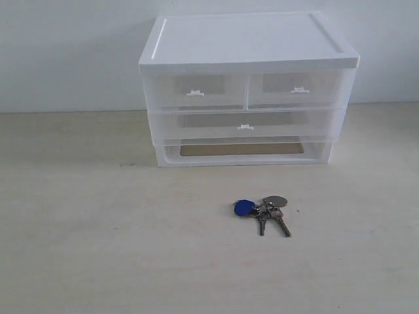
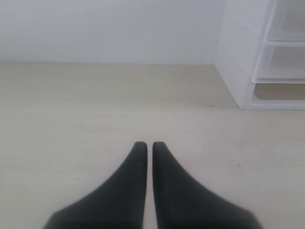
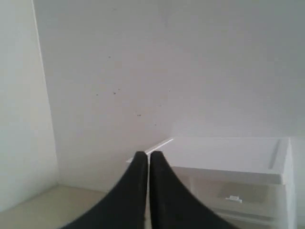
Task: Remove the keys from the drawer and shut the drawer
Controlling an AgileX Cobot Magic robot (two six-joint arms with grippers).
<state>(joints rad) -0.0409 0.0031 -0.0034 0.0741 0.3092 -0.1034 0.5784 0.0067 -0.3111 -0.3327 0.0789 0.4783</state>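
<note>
Out front on the worktop (image 1: 98, 248), keys (image 1: 263, 211) lie free and drawer (image 1: 195, 88) looks shut. Left claw (image 2: 149, 144) and right claw (image 3: 148, 153) are clenched empty, so you just park them clear.

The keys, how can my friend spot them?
Look for the white plastic drawer unit at the back of the pale table. In front of it, apart from it, lie the keys. Unlike the white unit, they are small dark metal, with a round blue fob and a grey tag.
</note>
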